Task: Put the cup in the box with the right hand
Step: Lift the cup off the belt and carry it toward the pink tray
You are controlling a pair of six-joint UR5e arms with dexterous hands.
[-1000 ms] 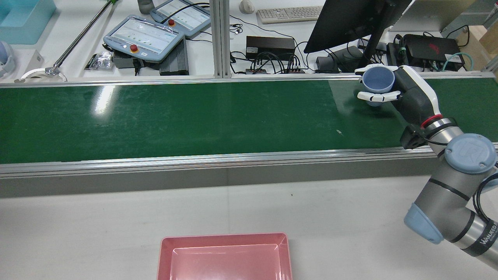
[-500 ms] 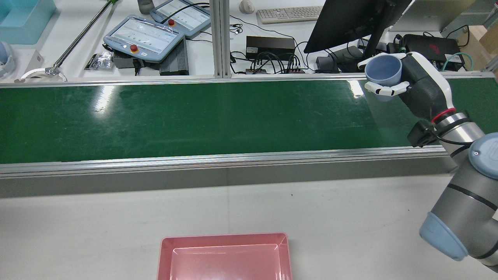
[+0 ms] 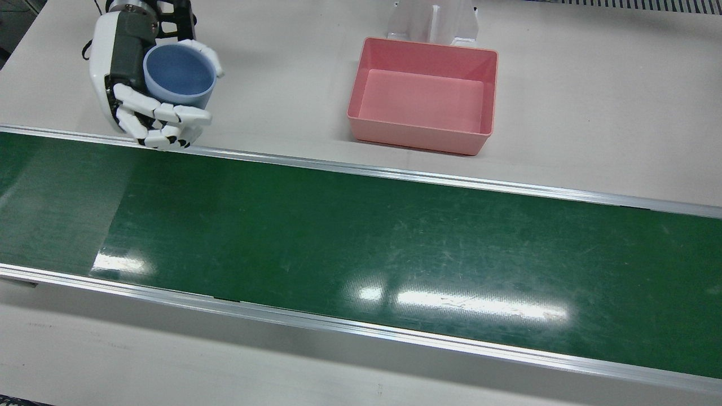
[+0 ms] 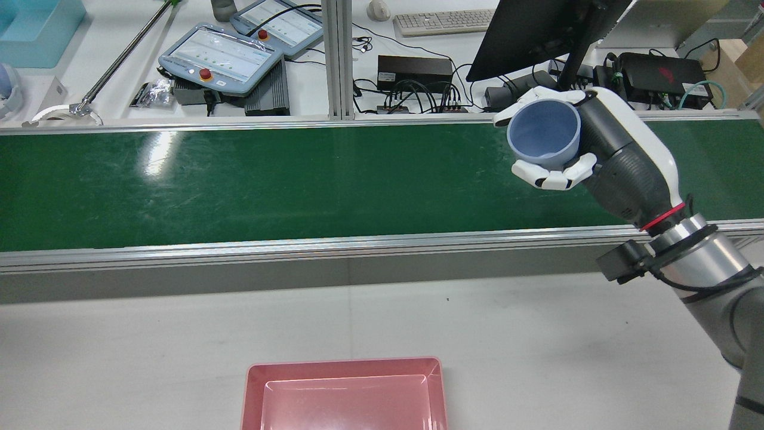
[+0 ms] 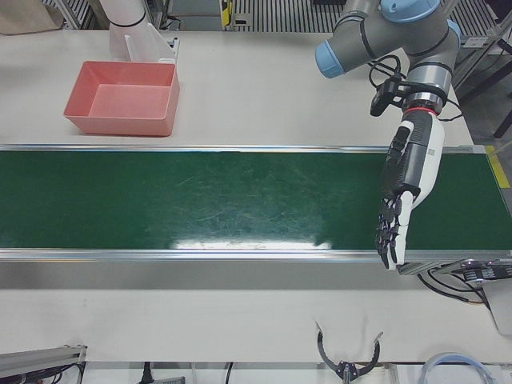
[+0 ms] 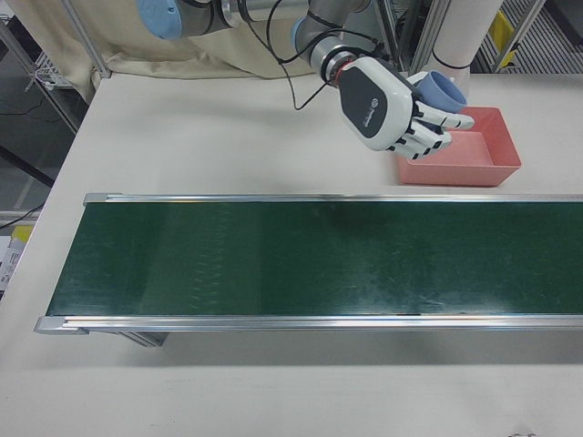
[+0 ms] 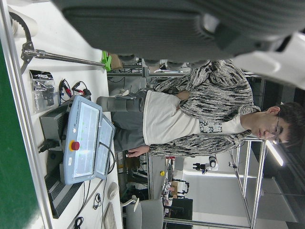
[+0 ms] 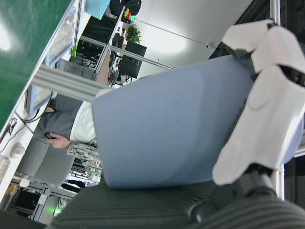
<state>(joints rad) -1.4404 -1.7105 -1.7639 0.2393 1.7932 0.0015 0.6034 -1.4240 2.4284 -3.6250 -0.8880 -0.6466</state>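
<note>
My right hand [image 4: 603, 158] is shut on the blue cup [image 4: 544, 138] and holds it in the air, its mouth tilted up. In the front view the hand [image 3: 127, 73] and cup [image 3: 179, 76] hang over the white table by the belt's robot-side rail, well left of the pink box [image 3: 417, 138]. The right-front view shows the hand [image 6: 387, 107] and cup [image 6: 444, 88] just left of the box [image 6: 455, 173]. The cup [image 8: 176, 129] fills the right hand view. The box [image 4: 343, 363] is empty. My left hand [image 5: 400, 192] hangs open over the belt's far end.
The green conveyor belt [image 3: 361, 242] runs across the table between aluminium rails [image 4: 298, 245]. Beyond it stand teach pendants [image 4: 221, 57], a monitor [image 4: 537, 30] and cables. A white arm pedestal [image 3: 431, 20] stands behind the box.
My right hand has lifted the cup off the belt's far side and carried it left and back toward the robot's side.
</note>
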